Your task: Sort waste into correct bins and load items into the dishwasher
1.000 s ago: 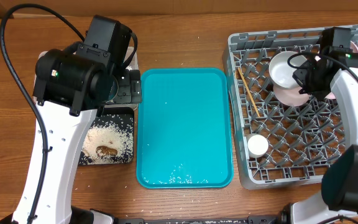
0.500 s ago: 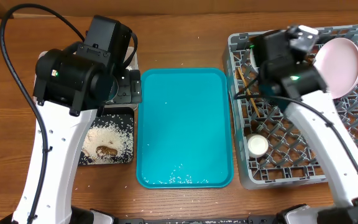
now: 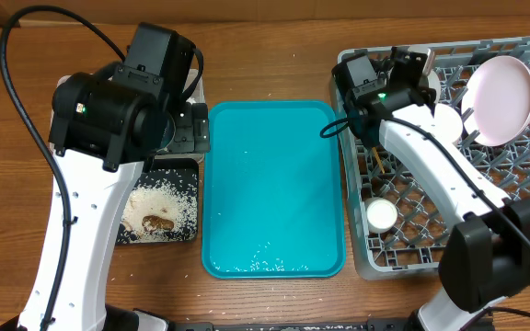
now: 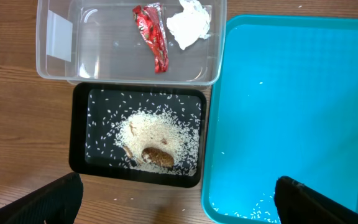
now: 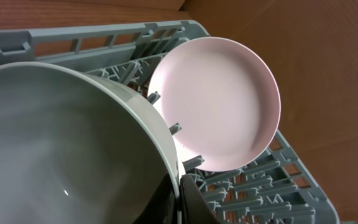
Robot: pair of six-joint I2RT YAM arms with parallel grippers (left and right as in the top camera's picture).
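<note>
Lower right of frame, small white cup (image 3: 381, 214): sitting in the grey dish rack (image 3: 412, 248).
Black tray (image 4: 79, 143): holding rice (image 4: 148, 127) and brown scraps (image 4: 157, 158), lower left.
Left gripper (image 4: 176, 186): hanging released above it.
Clear tub (image 4: 55, 62): holding red wrapper (image 4: 154, 34), napkin (image 4: 188, 22).
Right gripper (image 5: 179, 196): clenching white bowl (image 5: 61, 143) rim, upper right.
Pinkish bowl (image 5: 219, 102): leaning in rack's upper-right corner.

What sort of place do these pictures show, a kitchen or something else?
Probably a robot test bench staged as a dish-clearing station, not a real kitchen: a grey dish rack on a wooden table, a teal tray, and a black tray of leftover rice.
</note>
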